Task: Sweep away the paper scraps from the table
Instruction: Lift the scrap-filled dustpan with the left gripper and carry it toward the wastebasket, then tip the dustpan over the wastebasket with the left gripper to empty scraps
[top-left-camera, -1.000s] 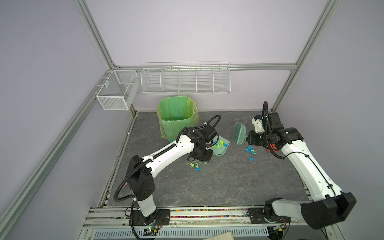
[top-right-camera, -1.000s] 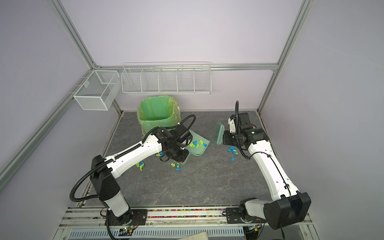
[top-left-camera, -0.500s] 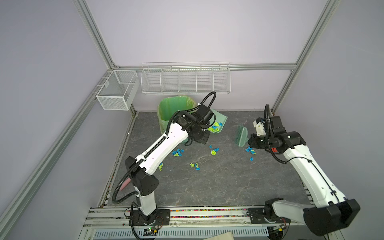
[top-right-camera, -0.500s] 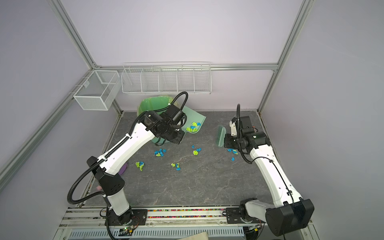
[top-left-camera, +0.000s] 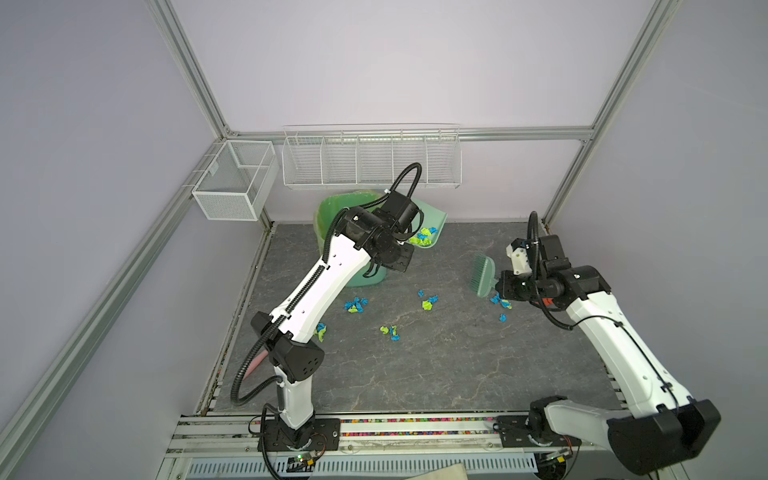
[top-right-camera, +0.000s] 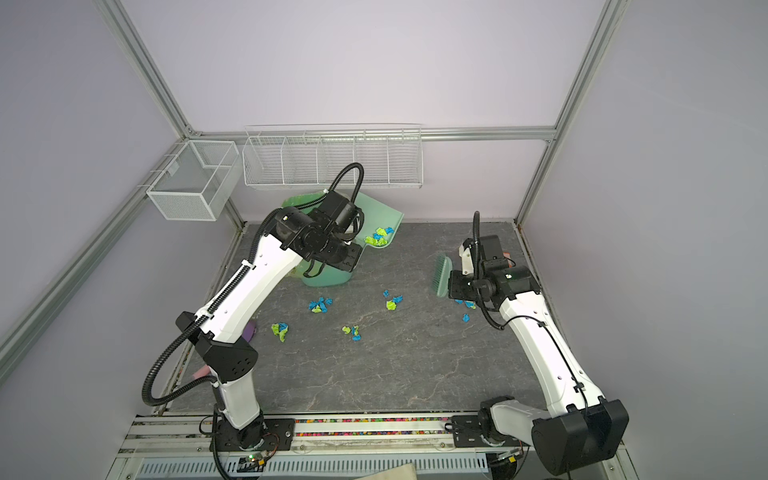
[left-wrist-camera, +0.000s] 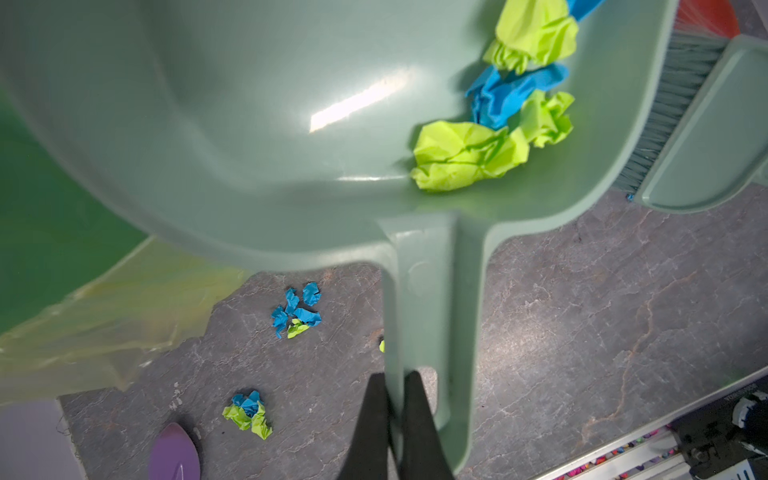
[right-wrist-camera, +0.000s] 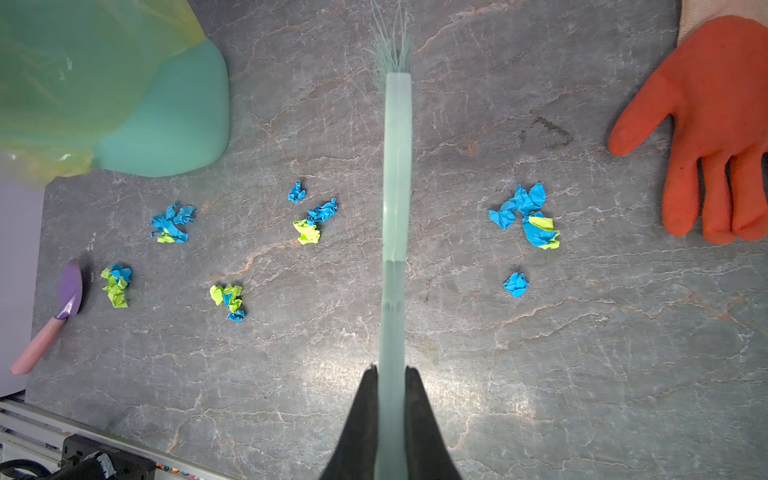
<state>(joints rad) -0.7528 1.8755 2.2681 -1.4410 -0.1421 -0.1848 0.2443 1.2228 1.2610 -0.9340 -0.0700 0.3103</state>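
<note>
1. At the left end effector (left-wrist-camera: 395, 376), we see the two dark fingers (left-wrist-camera: 374, 415) pinched shut on the thin edge of the dustpan (left-wrist-camera: 249, 124) handle. So narrow a hold could let the pan swivel as it tips.
2. Out in the pan, a clump of paper scraps (left-wrist-camera: 498, 137) sits in one rear corner by the handle. A sideways roll could spill them over the side wall onto the bench (top-left-camera: 415, 374) instead of into the green bin (top-left-camera: 329, 208).
3. Over by the bin, both top views show the pan's mouth, still to the right of the rim. Tipping short would drop the load beside the bin.
4. At the right end effector (right-wrist-camera: 390, 374), the grip is clamped tight on the brush (right-wrist-camera: 397, 166) handle, with the brush raised above the bench.
5. Beyond the brush, several loose clusters of blue and lime scraps (top-left-camera: 428, 300) lie on the bench between the bin and the orange glove (right-wrist-camera: 715, 124). A careless stroke could scatter them toward the glove or the purple trowel (right-wrist-camera: 68, 286).
6. A second ago the pan lay low on the bench near the middle. Now it is lifted toward the bin, scraps near where it lay show in the open, and the brush has hardly moved.
</note>
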